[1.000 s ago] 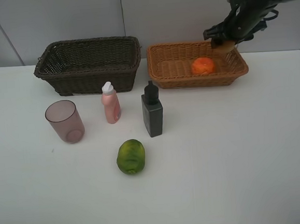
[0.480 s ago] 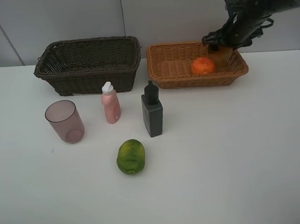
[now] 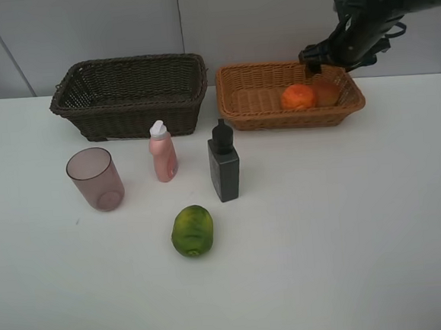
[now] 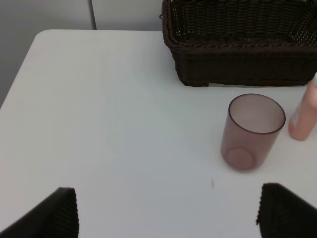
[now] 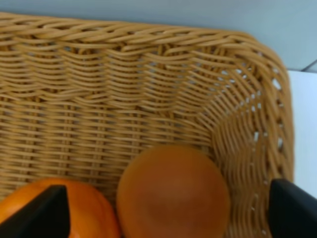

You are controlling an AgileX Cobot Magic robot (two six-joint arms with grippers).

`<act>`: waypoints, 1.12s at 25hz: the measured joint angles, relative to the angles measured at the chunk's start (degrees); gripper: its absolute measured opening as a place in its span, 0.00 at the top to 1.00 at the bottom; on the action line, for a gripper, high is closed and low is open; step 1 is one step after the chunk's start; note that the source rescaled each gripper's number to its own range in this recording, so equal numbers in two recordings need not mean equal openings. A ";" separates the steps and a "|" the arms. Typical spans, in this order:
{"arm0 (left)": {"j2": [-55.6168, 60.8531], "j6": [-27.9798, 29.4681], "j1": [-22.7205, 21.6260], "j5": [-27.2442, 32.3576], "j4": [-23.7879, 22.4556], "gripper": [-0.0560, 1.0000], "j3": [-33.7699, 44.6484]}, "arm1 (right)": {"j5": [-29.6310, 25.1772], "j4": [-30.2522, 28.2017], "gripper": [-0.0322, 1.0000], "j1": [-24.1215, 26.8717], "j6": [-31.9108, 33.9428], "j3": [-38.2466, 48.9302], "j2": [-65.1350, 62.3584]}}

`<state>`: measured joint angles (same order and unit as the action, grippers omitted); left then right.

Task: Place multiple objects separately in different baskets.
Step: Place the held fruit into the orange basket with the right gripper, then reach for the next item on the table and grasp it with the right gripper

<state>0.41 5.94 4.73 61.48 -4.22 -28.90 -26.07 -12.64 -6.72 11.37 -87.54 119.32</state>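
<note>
My right gripper (image 3: 325, 56) hangs open over the right end of the light tan basket (image 3: 265, 100). Under it, an orange (image 3: 292, 98) lies in that basket beside a red-yellow peach-like fruit (image 3: 298, 96). The right wrist view shows one of these fruits loose between wide-spread fingertips, with the other against it. The dark brown basket (image 3: 129, 96) is empty. On the table stand a mauve cup (image 3: 95, 179), a pink white-capped bottle (image 3: 162, 152) and a dark square bottle (image 3: 223, 162). A green fruit (image 3: 192, 230) lies nearer the front. My left gripper (image 4: 171, 213) is open, short of the cup (image 4: 252, 131).
The white table (image 3: 347, 224) has bare room on its right half and along the front. A pale wall stands right behind both baskets. The left wrist view shows the dark basket (image 4: 242, 44) beyond the cup and the pink bottle (image 4: 304, 116) at the frame edge.
My right gripper has opened and let go of one of the two fruits, which now rests in the light basket beside the other. The left gripper and the other things have not moved.
</note>
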 joint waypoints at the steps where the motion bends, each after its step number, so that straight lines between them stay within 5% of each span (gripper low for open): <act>1: 0.00 0.00 0.00 0.00 0.00 0.08 0.00 | -1.17 0.00 0.00 -0.20 -0.29 0.00 -0.66; 11: 0.00 0.00 0.00 0.00 0.00 0.08 0.00 | -20.82 4.80 0.00 -6.36 -2.86 1.85 -10.07; 20: 0.00 0.00 0.00 0.00 0.00 0.08 0.00 | -19.21 10.29 0.00 -13.80 -2.27 24.22 -27.07; 28: 0.00 0.00 0.00 0.00 0.00 0.08 0.00 | -19.44 11.61 0.00 -30.65 6.64 38.13 -41.11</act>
<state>0.41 5.94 4.73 61.48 -4.22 -28.90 -45.50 -1.03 -37.37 18.00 -49.40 78.21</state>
